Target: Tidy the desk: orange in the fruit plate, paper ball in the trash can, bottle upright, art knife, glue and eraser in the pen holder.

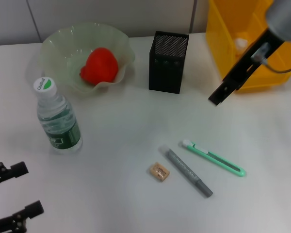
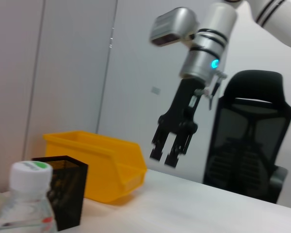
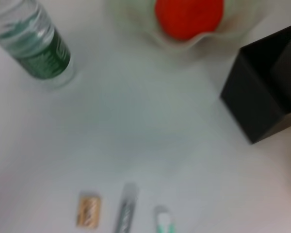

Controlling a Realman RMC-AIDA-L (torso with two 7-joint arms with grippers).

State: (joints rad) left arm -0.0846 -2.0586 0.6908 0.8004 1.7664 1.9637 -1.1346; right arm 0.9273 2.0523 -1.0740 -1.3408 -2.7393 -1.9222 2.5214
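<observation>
Left gripper [image 1: 9, 194] sits parked at the near corner of the desk, jaws spread wide, nothing between them. Just beyond it the bottle [image 1: 58, 119] already stands upright. Nearest of the loose bits is the eraser [image 1: 159, 172], a small tan block, with the grey glue [image 1: 185, 170] stick lying just beside it, and the green knife [image 1: 214, 158] beyond that, near the glue but not touching. All three lie flat and slanted the same way.

Further back, the holder [image 1: 168, 61] stands open-topped mid-desk, and the orange [image 1: 99, 65] is in the plate [image 1: 53, 43]. The yellow bin [image 1: 223, 34] sits at the far right; something white shows inside it, likely the paper ball.

Right gripper [image 1: 222, 93] hangs in the air between bin and holder, above the desk, jaws partly open and carrying nothing.

So, by my read, the stationery is what remains. The knife lies closest to that arm, so it looks the natural first pick. Turn the wrist so the jaws cross the knife's narrow width, come straight down over its middle, and close firmly so it doesn't swing. Keep clear of the glue alongside. Then lift high enough to clear the holder's rim and drop it in end-first.
</observation>
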